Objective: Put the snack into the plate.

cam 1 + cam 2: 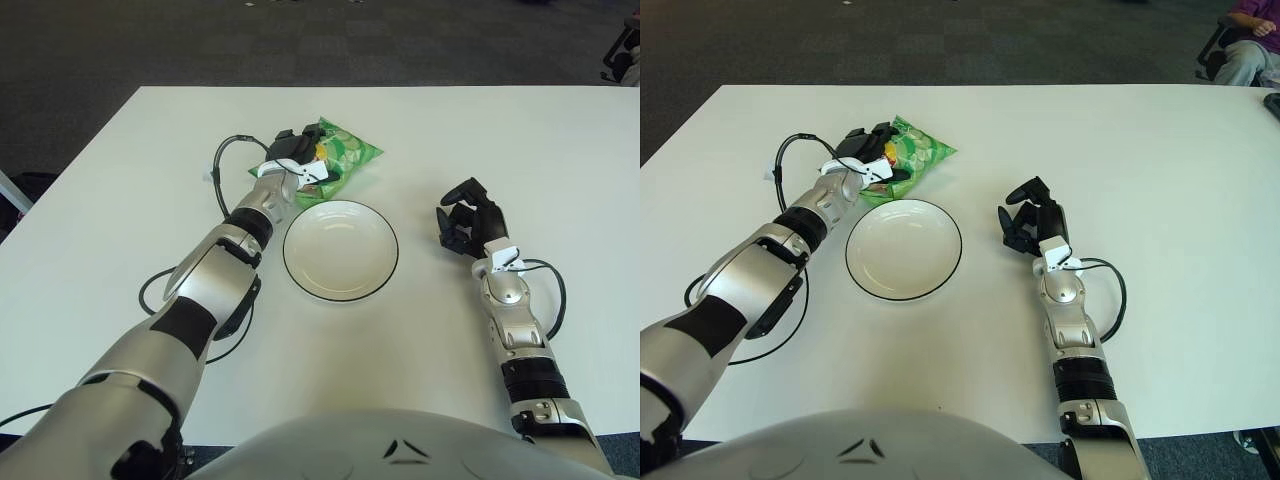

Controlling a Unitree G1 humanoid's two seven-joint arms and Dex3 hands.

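A green snack bag (348,150) lies on the white table (520,140), just behind a white plate with a dark rim (340,252). My left hand (300,158) reaches across to the bag's near left end, and its dark fingers are closing around that end. The bag's right part sticks out past the fingers toward the far right. The plate holds nothing. My right hand (468,222) shows to the right of the plate, fingers loosely bent and holding nothing.
A black cable (222,165) loops on the table beside my left wrist, and another runs by my right forearm (555,290). A seated person (1252,40) is beyond the table's far right corner. Dark carpet lies behind the table's far edge.
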